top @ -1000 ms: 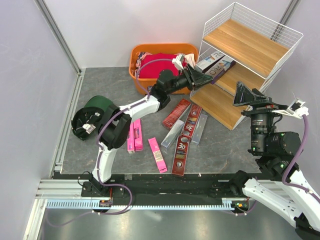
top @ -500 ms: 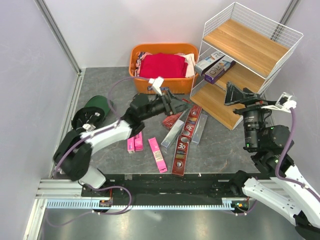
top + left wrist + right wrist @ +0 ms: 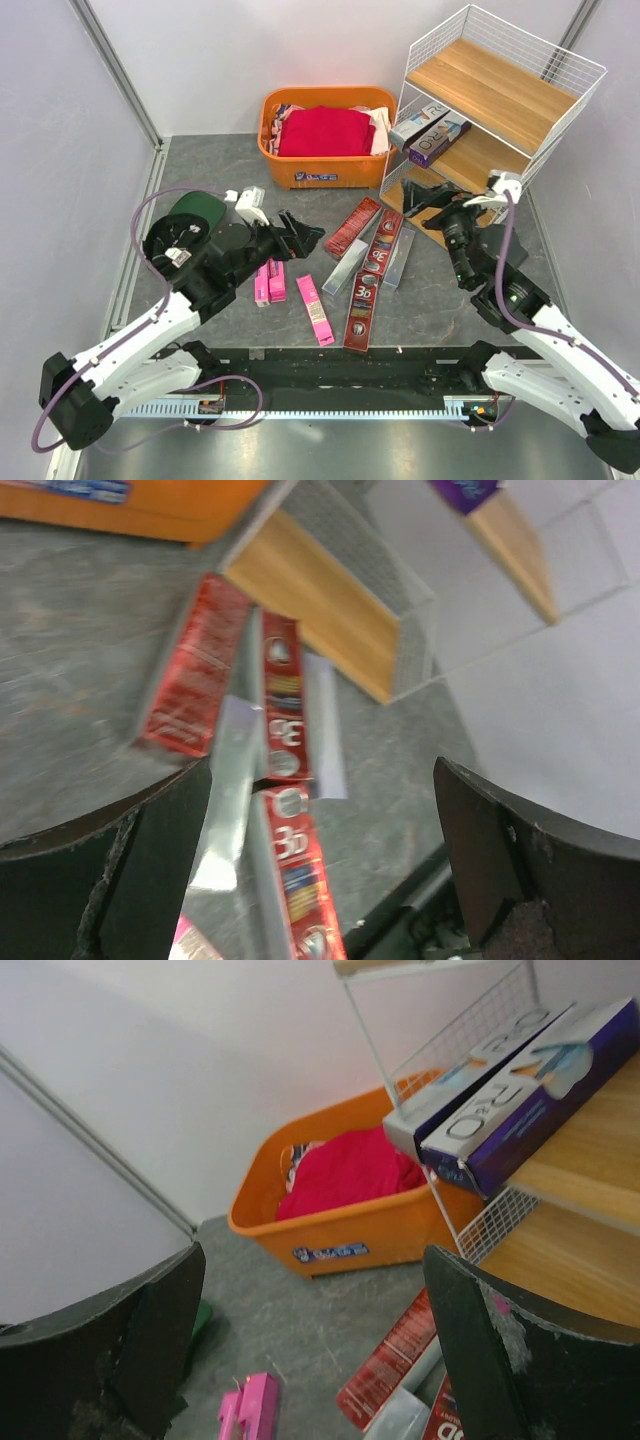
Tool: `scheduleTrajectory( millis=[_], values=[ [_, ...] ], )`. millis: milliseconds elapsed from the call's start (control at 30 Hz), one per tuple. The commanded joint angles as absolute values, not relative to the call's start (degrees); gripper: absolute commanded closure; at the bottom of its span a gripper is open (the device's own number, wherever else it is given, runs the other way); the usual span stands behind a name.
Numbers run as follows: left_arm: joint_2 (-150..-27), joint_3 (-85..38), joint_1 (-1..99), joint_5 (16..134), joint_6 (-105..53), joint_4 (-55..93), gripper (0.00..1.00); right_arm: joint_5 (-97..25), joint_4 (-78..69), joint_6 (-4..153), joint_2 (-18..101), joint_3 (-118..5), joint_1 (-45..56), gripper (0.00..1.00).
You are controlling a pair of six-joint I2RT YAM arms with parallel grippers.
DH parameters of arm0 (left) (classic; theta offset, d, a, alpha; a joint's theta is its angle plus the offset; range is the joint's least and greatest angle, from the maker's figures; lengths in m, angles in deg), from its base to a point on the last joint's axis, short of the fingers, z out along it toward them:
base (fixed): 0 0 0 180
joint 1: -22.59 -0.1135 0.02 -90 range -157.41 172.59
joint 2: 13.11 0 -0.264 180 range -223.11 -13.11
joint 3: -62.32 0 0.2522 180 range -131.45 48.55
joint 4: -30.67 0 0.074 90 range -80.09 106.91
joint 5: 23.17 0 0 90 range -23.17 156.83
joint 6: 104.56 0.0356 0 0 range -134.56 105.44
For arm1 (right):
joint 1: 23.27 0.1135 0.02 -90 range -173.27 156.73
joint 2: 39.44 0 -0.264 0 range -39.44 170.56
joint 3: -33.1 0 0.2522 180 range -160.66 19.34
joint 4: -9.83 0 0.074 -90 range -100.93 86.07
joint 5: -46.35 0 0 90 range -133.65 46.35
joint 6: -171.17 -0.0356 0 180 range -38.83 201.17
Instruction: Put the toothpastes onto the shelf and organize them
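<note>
Several toothpastes lie on the grey floor: dark red "3D" boxes [image 3: 362, 308] [image 3: 282, 710], silver ones [image 3: 345, 268] and pink ones [image 3: 316, 310] [image 3: 250, 1405]. A purple box [image 3: 438, 137] [image 3: 540, 1090] and a grey-white box [image 3: 418, 122] rest on the middle board of the white wire shelf [image 3: 500, 90]. My left gripper [image 3: 305, 236] [image 3: 320, 880] hangs open over the floor just left of the red boxes, holding nothing. My right gripper [image 3: 420, 198] [image 3: 315, 1360] is open and empty in front of the shelf's bottom board, facing the basket.
An orange basket [image 3: 325, 165] [image 3: 350, 1230] of red clothes stands behind the boxes, left of the shelf. A dark green round object [image 3: 185, 230] sits at the left by the wall. A metal rail [image 3: 300, 365] runs along the near edge.
My left gripper let go of the purple box on the middle board, opened wide and drew back down-left over the floor. My right arm swung left and lower, toward the shelf's foot.
</note>
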State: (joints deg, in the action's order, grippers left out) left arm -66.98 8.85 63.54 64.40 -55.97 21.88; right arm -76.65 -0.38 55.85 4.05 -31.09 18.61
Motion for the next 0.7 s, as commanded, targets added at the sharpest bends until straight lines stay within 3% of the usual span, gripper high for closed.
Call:
scheduleTrajectory(
  millis=[0,333,667],
  values=[
    [-63.9,11.0,63.2,55.2,-51.6,11.3,0.00,-71.1,-1.4,53.4,6.8,-29.5,18.6,0.02],
    [-66.0,13.7,62.8,55.8,-54.9,10.9,0.00,-66.6,-2.2,52.3,11.2,-28.7,18.7,0.02],
    [-80.0,7.6,62.5,58.2,-52.5,10.8,0.00,-64.0,-3.1,51.5,13.6,-27.6,18.6,0.02]
  ],
)
